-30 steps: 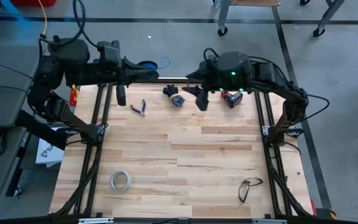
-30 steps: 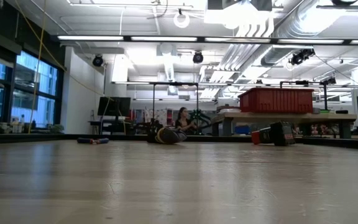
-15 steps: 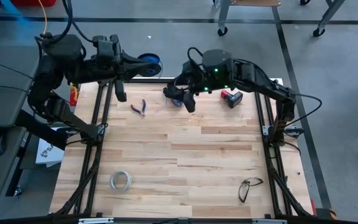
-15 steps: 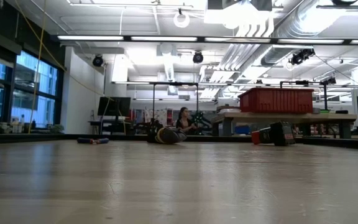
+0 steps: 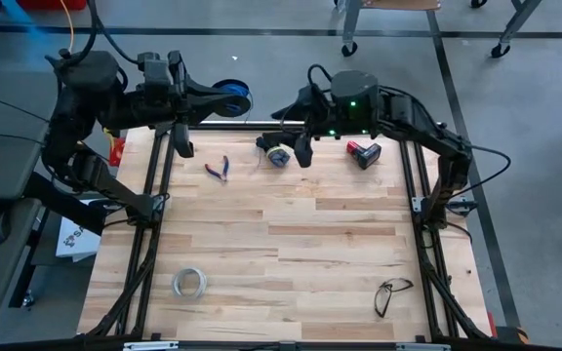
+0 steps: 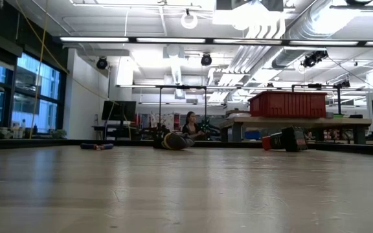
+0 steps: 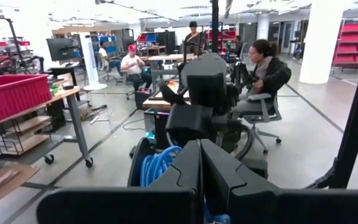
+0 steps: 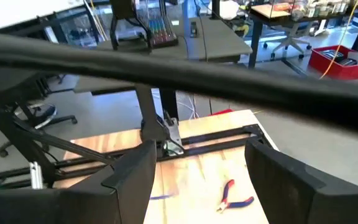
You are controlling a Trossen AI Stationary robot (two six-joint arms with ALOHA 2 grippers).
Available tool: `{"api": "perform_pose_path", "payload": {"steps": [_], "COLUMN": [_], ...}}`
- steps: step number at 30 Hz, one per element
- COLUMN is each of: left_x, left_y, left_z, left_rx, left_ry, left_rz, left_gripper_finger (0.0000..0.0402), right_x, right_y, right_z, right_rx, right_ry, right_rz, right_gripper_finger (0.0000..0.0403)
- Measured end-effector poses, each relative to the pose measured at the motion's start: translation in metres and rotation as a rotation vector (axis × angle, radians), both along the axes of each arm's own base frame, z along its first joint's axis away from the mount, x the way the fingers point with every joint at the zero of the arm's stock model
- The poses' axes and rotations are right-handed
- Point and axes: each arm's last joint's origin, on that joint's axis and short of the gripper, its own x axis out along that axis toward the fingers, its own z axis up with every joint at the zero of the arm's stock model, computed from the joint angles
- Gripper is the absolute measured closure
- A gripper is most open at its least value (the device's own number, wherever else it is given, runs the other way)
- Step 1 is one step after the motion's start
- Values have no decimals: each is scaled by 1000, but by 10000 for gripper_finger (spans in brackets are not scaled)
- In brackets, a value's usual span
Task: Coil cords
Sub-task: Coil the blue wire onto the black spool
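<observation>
Two risks stand out: the left jaws (image 5: 195,90), clenched on the blue spool (image 5: 230,95) beyond the worktop (image 5: 281,253) edge, may drop it to the floor, and the right jaws (image 5: 294,135), released and empty, may snag the wire unseen.

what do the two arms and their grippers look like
Both arms are dark, almost black, built of chunky jointed segments with black cables looping along them. The right arm shows a small green light on its wrist housing. Each ends in a gripper with two flat, dark, wedge-shaped fingers: the left gripper and the right gripper.
</observation>
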Motion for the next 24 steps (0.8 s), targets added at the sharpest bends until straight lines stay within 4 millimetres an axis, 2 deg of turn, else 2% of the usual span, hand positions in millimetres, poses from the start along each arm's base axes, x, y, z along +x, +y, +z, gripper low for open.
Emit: {"api": "perform_pose_path", "payload": {"steps": [8,19,24], "left_x": [0,1,1], "left_y": [0,-2,-2], "left_z": [4,10,10], "left_rx": [-15,-70,-73], "left_ry": [-47,-118,-119], "left_rz": [-13,-66,-66], "left_gripper_finger": [401,401,401], "right_x": [-5,-8,-8], "right_y": [1,-30,-31], "right_z": [2,2,3], "right_rx": [24,31,62], "right_ry": [1,-4,-26], "right_rz": [-6,-127,-58], "right_gripper_finger": [165,165,165]}}
